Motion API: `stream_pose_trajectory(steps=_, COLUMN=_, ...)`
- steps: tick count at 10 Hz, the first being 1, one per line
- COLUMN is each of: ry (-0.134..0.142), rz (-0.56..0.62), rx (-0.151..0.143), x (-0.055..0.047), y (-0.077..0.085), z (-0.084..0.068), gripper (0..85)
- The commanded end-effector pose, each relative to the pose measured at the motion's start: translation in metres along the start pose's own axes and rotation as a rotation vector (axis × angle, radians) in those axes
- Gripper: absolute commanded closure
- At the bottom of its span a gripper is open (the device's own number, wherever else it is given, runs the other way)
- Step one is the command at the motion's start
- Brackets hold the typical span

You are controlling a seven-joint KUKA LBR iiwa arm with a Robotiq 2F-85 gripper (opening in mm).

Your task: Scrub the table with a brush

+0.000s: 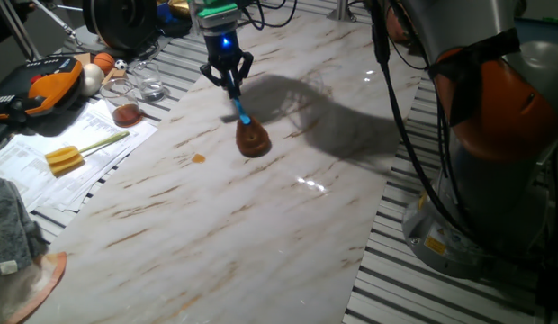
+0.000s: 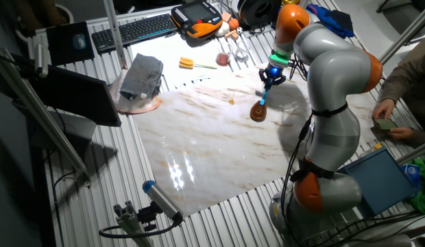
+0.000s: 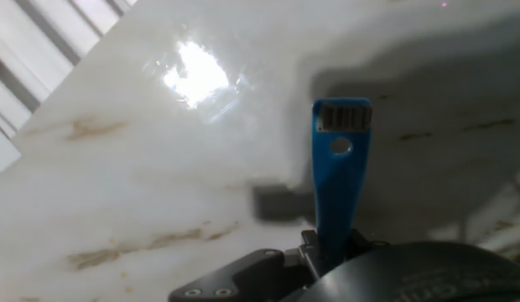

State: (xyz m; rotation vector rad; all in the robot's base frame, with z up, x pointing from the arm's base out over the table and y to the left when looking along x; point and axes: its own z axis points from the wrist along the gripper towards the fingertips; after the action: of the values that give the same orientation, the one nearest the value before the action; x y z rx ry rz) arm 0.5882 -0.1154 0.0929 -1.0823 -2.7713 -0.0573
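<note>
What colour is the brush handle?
Bright blue; the brush handle shows best in the hand view, held in the gripper.

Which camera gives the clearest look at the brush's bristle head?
One fixed view: the brush shows whole there, its brown head on the table, handle held by the gripper. The other fixed view shows it small and distant. The hand view shows only the blue handle.

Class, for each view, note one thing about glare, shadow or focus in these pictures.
One fixed view: the arm's dark shadow falls across the table behind the brush. The other fixed view: bright glare streaks near the slab's front edge. Hand view: a blown-out glare patch upper left, and the blue handle looks soft, the gripper blurred.
</note>
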Motion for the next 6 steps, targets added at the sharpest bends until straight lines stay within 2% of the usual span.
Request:
stream_pose_trajectory(steps=1, ry=0.014, rz=0.144, rx=-0.027, x=0.0012, y=0.0006, z=-0.0008, gripper=85.0)
stream_pose_trajectory(steps=2, ry=0.031, rz=0.188, rx=-0.038, x=0.0017, y=0.0003, z=-0.0014, gripper=85.0)
stream_pose_trajectory(steps=3, ry=0.036, rz=0.207, rx=-0.042, x=0.0014, y=0.0, z=-0.0017, gripper=85.0)
stream_pose_trajectory(steps=5, ry=0.025, rz=0.19, rx=-0.031, x=0.0015, y=-0.0002, z=-0.002, gripper=85.0)
stream_pose_trajectory(steps=6, ry=0.029, rz=0.18, rx=-0.035, x=0.0025, y=0.0001, z=-0.0022, gripper=85.0)
